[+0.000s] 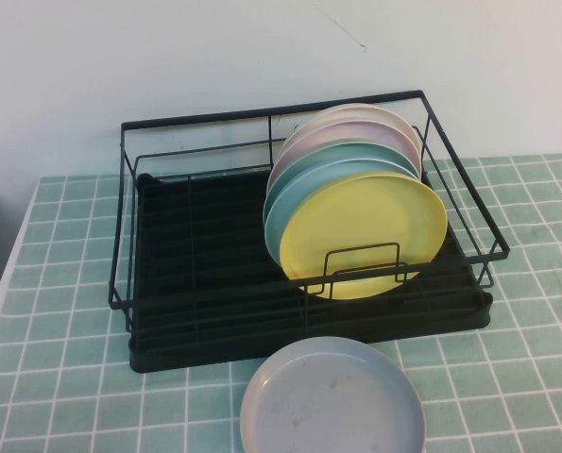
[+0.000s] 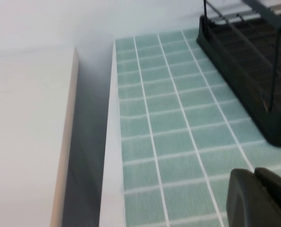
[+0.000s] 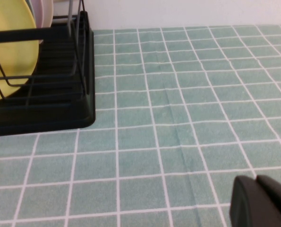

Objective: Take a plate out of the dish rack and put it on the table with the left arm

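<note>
The black wire dish rack [image 1: 195,344] stands on the pale green tiled table [image 1: 63,283]. Several plates stand upright at its right side. The yellow plate [image 1: 366,236] is the front one, leaning behind a small wire loop. Neither arm shows in the high view. In the left wrist view my left gripper [image 2: 254,171] is shut and empty, well above the tiles near the table's white left edge, with the rack's corner [image 2: 244,61] beyond it. In the right wrist view my right gripper [image 3: 256,178] is shut and empty over tiles, right of the rack [image 3: 60,118] and the yellow plate [image 3: 8,52].
A grey plate [image 1: 332,401] lies flat on the table just in front of the rack. Light blue [image 1: 290,193], teal and pink plates stand behind the yellow one. The rack's left half holds nothing. A white wall rises behind, and a pale surface [image 2: 27,132] lies past the table's left edge.
</note>
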